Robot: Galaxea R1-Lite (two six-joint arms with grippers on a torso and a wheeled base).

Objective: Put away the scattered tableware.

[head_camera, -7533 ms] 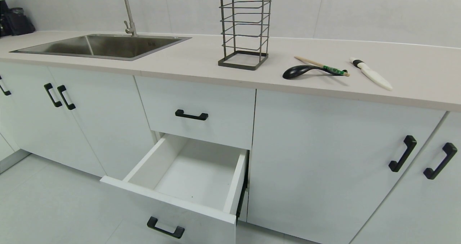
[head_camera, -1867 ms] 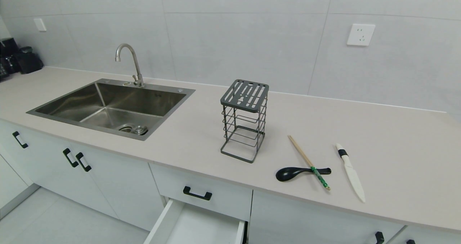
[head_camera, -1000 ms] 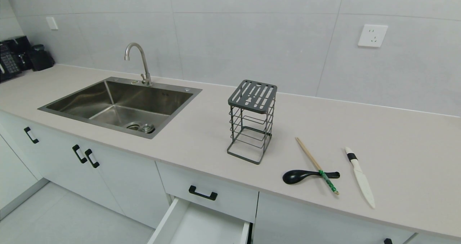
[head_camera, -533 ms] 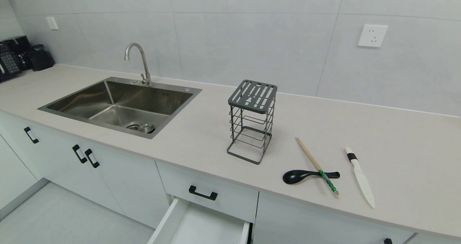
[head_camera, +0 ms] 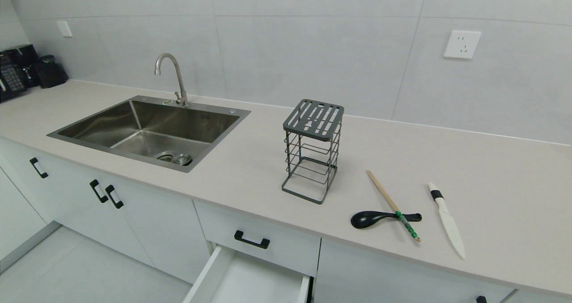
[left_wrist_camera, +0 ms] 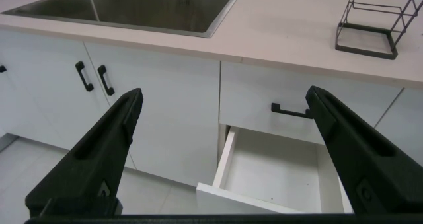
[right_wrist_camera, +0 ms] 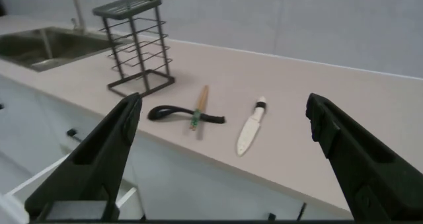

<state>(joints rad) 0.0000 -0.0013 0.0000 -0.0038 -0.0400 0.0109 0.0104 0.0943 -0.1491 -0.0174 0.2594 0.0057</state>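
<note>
On the beige countertop (head_camera: 250,173), right of the middle, lie a black spoon (head_camera: 373,218), a pair of wooden chopsticks (head_camera: 392,204) with green ends resting across the spoon's handle, and a white knife (head_camera: 447,222). A dark wire rack (head_camera: 313,153) stands upright to their left. The right wrist view has the spoon (right_wrist_camera: 168,111), chopsticks (right_wrist_camera: 199,107) and knife (right_wrist_camera: 251,133) ahead of my open right gripper (right_wrist_camera: 223,100), which hangs off the counter's front. My left gripper (left_wrist_camera: 223,93) is open too, facing the cabinet fronts above the pulled-out drawer (left_wrist_camera: 221,161).
A steel sink (head_camera: 149,133) with a tap (head_camera: 172,77) sits at the counter's left. The white drawer (head_camera: 203,276) below the counter stands open and holds nothing. Black-handled cabinet doors (head_camera: 103,193) line the front. Dark appliances (head_camera: 27,70) stand far left.
The head camera rose from the cabinet fronts to look down on the countertop, then shifted slightly. The tableware itself stayed put, and nothing differs over the last second.
</note>
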